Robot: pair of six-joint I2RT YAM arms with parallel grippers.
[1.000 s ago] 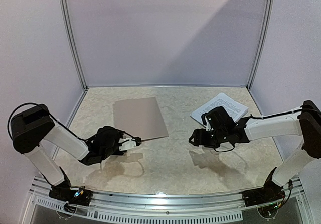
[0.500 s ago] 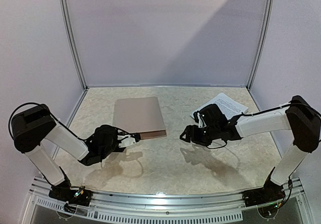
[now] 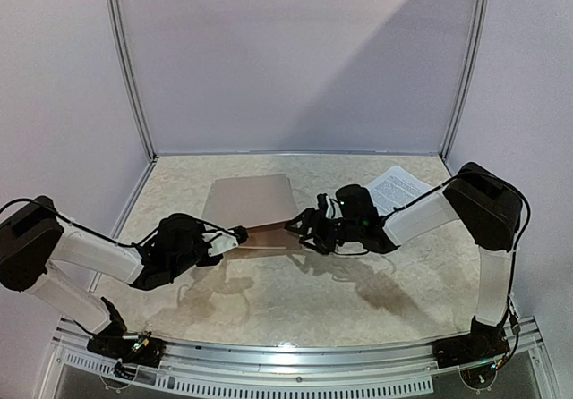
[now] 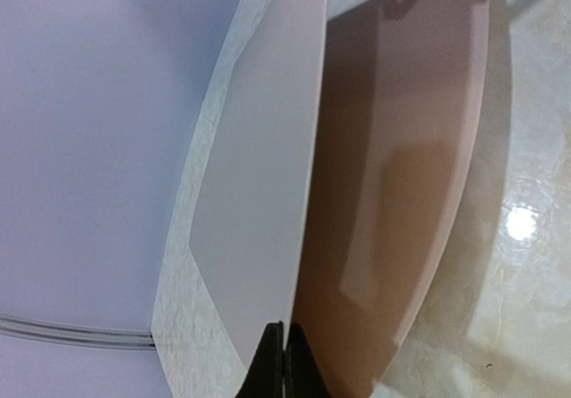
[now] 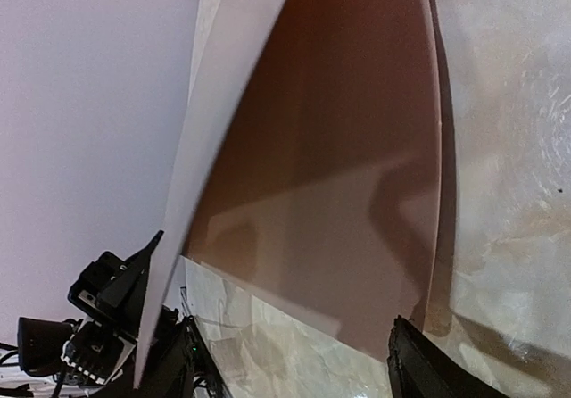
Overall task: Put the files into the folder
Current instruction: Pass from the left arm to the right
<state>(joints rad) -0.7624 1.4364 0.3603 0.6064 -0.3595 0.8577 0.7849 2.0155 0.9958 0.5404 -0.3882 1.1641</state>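
Note:
The tan folder (image 3: 251, 198) lies at the table's middle back, its top cover (image 4: 259, 193) lifted along the near edge so the brown inside (image 4: 393, 175) shows. My left gripper (image 3: 240, 234) is shut on that cover's near left corner, its tips (image 4: 284, 331) pinched on the thin edge. My right gripper (image 3: 300, 227) is open at the folder's near right corner. It faces the gap between the cover (image 5: 214, 130) and the lower flap (image 5: 339, 175), and its fingers (image 5: 290, 362) hold nothing. The files (image 3: 400, 187), white printed sheets, lie flat at the back right, partly hidden by the right arm.
Grey booth walls close the table at the back and both sides, with metal posts (image 3: 127, 68) at the back corners. A metal rail (image 3: 286, 359) runs along the near edge between the arm bases. The marble tabletop (image 3: 295, 301) shows in front of the folder.
My left gripper shut on the folder's near edge and raised the cover. My right arm swung left from beside the files to the folder's near right corner, still open.

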